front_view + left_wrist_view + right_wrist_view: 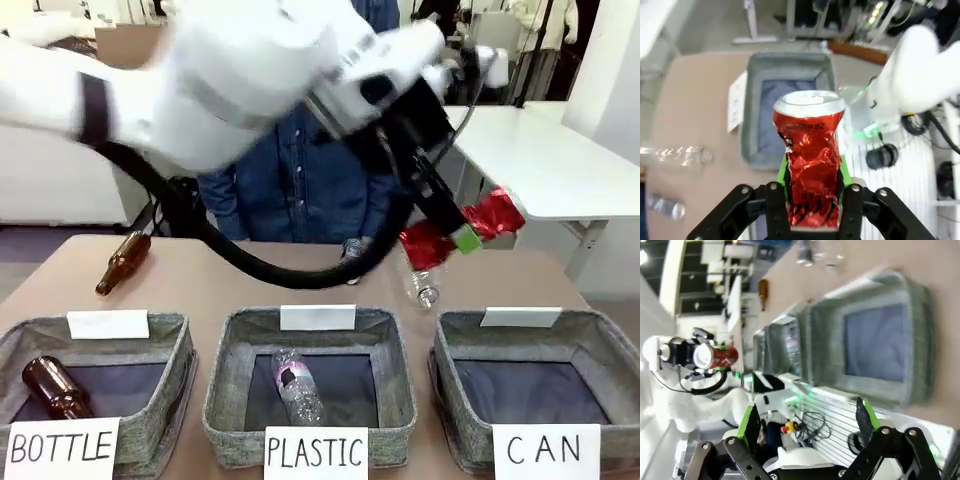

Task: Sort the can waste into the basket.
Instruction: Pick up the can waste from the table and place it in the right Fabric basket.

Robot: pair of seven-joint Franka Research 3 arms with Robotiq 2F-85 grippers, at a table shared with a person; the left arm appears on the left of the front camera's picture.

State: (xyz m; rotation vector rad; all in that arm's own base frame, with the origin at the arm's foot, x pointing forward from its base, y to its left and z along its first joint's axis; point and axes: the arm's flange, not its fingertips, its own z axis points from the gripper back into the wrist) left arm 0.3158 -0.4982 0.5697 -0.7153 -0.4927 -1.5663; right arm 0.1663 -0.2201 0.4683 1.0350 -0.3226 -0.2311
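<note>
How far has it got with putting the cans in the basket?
Nothing is finished yet: the basket marked CAN holds no can. In hand: the left gripper is shut on a crushed red can, up in the air. Left: bring it over that basket and let go.

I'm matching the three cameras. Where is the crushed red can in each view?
Front view: red can right of centre, held up above the table.
Left wrist view: red can bottom centre, upright and large.
Right wrist view: red can far left, mid-height, small.
Shared landmark: CAN basket.
</note>
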